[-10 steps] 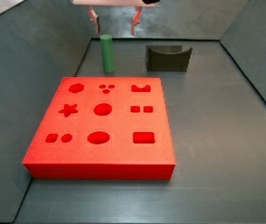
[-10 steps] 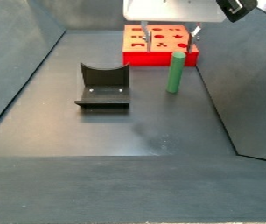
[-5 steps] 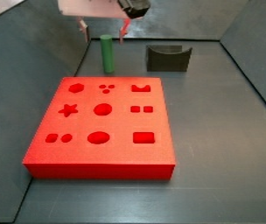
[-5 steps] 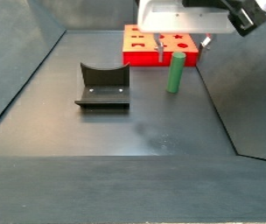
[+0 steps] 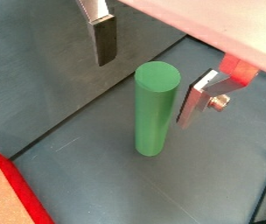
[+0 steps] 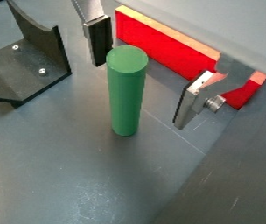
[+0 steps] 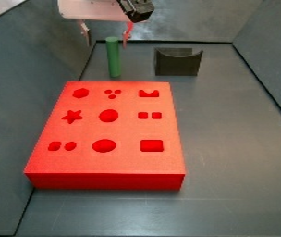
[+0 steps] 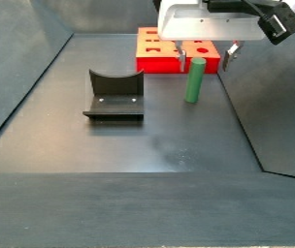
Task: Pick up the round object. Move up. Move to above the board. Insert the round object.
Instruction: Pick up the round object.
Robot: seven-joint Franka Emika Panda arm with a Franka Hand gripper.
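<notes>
The peg (image 7: 112,57) is a slim, plain green cylinder standing upright on the dark floor, just beyond the board's far edge and apart from it. In both wrist views it stands between the gripper's (image 5: 147,63) open jaws, touching neither finger (image 6: 194,96). The board (image 7: 110,134) is a thick, bright red block lying flat, its top face cut with star, round, square and oval holes.

Grey floor (image 7: 229,139) w/ board (image 7: 106,171), upright peg (image 7: 112,57) (green), fixture (image 7: 177,60); gripper (image 7: 106,35) above.

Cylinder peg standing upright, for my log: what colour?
Green, clearest in a wrist view, between the open tool.
</notes>
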